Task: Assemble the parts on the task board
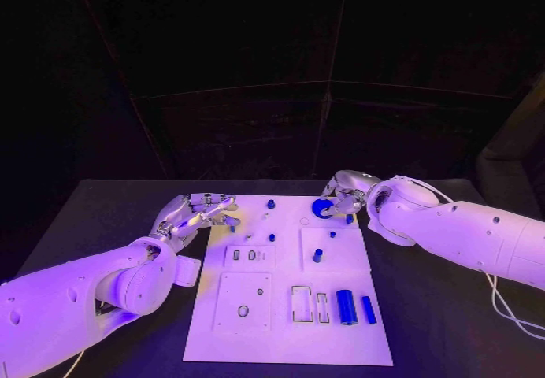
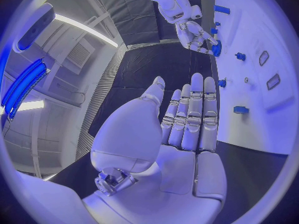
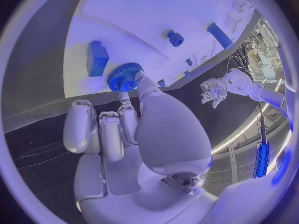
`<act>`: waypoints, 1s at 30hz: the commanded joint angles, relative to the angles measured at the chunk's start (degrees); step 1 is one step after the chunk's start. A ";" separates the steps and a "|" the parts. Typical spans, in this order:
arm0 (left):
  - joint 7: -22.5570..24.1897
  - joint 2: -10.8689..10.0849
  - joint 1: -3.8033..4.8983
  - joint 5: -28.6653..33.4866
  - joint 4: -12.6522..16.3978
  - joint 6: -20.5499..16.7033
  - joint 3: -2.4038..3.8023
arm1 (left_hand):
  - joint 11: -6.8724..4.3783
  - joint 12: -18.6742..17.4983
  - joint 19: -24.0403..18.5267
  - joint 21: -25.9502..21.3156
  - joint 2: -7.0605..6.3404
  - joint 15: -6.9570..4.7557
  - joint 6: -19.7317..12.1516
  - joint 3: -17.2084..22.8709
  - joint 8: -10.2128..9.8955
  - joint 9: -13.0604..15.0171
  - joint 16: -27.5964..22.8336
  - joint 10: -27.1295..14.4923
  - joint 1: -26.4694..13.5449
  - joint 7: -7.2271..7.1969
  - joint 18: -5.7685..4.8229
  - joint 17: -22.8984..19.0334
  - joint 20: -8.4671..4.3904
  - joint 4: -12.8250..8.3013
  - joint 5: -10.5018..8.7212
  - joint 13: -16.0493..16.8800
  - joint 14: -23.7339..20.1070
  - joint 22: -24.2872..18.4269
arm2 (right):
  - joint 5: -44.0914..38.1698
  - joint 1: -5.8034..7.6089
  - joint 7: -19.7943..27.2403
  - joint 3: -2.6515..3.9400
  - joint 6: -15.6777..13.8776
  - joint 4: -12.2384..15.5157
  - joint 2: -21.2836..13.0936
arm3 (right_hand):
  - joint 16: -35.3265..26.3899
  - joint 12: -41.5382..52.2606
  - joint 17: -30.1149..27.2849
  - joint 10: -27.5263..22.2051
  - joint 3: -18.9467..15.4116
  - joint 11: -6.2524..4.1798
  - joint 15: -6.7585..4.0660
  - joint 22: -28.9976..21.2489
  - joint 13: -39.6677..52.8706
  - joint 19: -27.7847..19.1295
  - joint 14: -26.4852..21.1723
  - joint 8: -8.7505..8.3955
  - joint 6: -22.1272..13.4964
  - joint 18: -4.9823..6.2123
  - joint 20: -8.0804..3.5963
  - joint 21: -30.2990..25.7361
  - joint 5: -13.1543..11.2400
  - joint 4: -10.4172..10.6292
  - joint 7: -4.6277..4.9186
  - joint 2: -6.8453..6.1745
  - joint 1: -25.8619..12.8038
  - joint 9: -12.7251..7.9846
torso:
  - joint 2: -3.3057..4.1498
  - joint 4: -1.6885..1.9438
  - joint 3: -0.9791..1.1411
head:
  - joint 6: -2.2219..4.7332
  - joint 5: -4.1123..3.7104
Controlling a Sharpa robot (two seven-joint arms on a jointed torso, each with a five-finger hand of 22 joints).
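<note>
My right hand (image 1: 342,198) pinches the blue gear (image 1: 323,207) at the task board's (image 1: 341,346) far right. My left hand (image 1: 202,211) hovers released, fingers apart, off the far left edge.

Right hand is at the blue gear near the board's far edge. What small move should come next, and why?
Probably move the right hand with the blue gear to the left. Its fingertips already touch the gear, which is held between thumb and fingers just above the white board. The left hand hovers open at the board's left edge.
</note>
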 commanded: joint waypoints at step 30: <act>-0.02 -0.17 0.10 0.02 0.70 0.91 0.04 | 0.23 -0.36 0.45 -0.44 0.92 0.19 0.32 0.23 -0.24 -0.01 -0.47 0.40 0.27 0.24 0.82 0.22 0.08 -0.53 0.05 -0.01 0.29 -0.12 | -4.99 -0.49 -1.14 -0.20 -8.32 4.49 10.78 | 0.39 0.04 9.37 0.34 7.04 -0.57 -0.97 4.81 3.79 2.37 4.93 0.07 3.60 -1.99 -0.60 2.48 -0.64 -0.82 -1.54 -0.29 -3.69 0.50 | 0.13 0.16 -0.12 | -0.30 0.83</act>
